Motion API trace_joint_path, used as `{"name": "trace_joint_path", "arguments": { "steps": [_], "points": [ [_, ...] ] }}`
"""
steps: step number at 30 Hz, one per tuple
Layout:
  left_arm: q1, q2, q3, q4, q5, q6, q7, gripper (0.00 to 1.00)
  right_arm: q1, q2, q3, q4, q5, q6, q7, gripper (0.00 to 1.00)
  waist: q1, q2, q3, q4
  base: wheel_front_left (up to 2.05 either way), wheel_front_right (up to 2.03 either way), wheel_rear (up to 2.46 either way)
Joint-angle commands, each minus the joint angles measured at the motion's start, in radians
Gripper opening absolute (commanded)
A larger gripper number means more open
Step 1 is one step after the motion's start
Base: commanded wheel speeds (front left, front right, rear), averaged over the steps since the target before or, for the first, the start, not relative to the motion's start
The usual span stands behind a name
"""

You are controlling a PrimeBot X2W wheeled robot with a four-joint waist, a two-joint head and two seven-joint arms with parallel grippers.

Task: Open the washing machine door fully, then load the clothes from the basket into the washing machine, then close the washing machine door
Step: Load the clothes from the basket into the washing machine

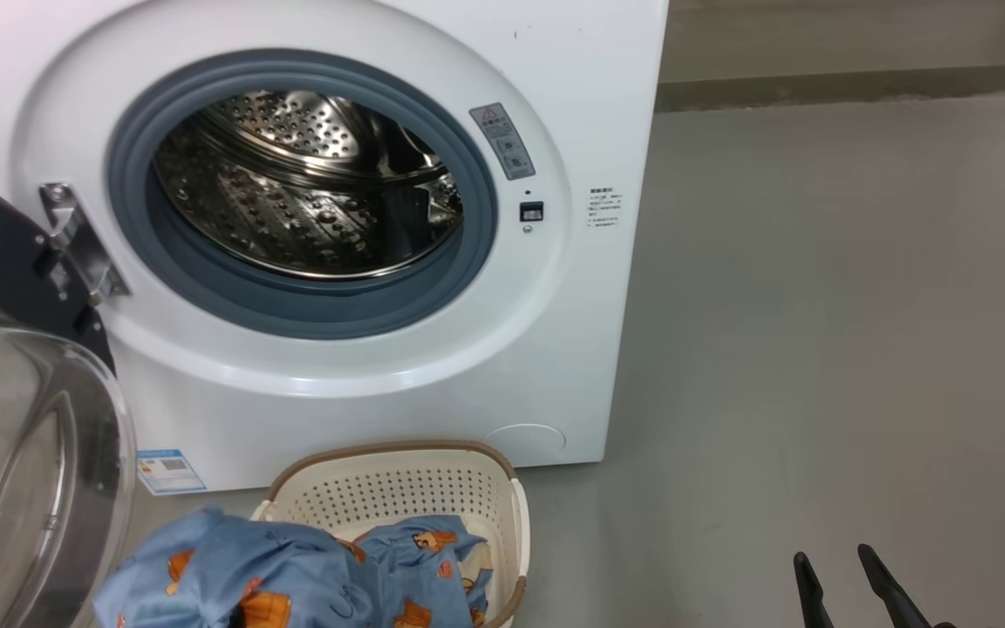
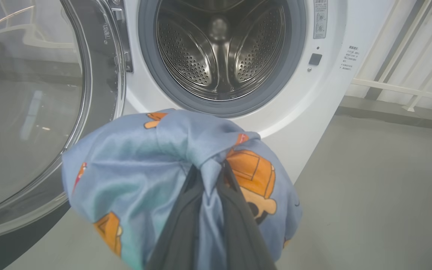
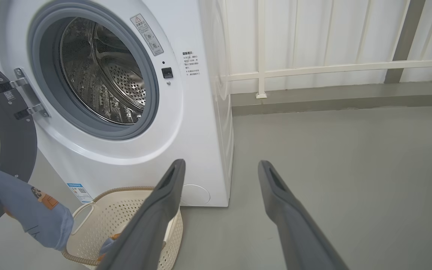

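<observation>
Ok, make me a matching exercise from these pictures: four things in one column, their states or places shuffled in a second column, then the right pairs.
Column one:
1. washing machine door
2. left gripper
3. right gripper
4. basket

Column two:
A. open, holding nothing
B. on the floor in front of the washing machine, with clothes inside
C. shut on a blue bear-print garment
D. swung open, left of the drum in the head view

Pairs: 1-D, 2-C, 3-A, 4-B.
</observation>
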Motion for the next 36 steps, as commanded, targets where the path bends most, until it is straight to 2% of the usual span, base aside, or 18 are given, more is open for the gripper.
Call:
{"name": "trace_joint_path", "arguments": {
  "steps": [1,7,14,18,23,28,36],
  "points": [
    [-0.06,0.001,0.028,-0.022,0.0,-0.007,-0.014,0.0,-0.033,-0.013,0.033,-0.023,0.002,0.003,-0.005,1.0,0.0,0.0,0.012,-0.013,0.0,0.0,0.0],
    [-0.124,0.001,0.04,-0.001,-0.01,-0.016,-0.014,0.0,-0.052,-0.013,0.053,-0.022,0.02,0.003,-0.005,1.0,0.0,0.0,0.049,-0.076,0.0,0.0,0.0],
    [-0.27,0.008,0.061,0.08,0.007,-0.065,-0.014,0.0,-0.075,-0.013,0.077,-0.031,0.051,0.003,-0.005,1.0,0.0,0.0,0.126,-0.158,0.0,0.0,0.0],
    [-0.357,0.029,0.089,0.129,0.008,-0.075,-0.014,0.0,-0.101,-0.013,0.096,-0.038,0.069,0.003,-0.005,1.0,0.0,0.0,0.171,-0.203,0.0,0.0,0.0],
    [-0.514,0.093,0.138,0.195,0.009,-0.09,-0.014,0.0,-0.139,-0.013,0.13,-0.052,0.1,0.003,-0.005,1.0,0.0,0.0,0.254,-0.285,0.0,0.0,0.0],
    [-0.67,0.182,0.195,0.27,0.006,-0.096,-0.014,0.0,-0.166,-0.013,0.158,-0.061,0.133,0.003,-0.005,1.0,0.0,0.0,0.343,-0.359,0.0,0.0,0.0],
    [-0.92,0.317,0.233,0.437,0.002,-0.117,-0.014,0.0,-0.206,-0.013,0.221,-0.07,0.177,0.003,-0.005,1.0,0.0,0.0,0.459,-0.424,0.0,0.0,0.0]
  ]
}}
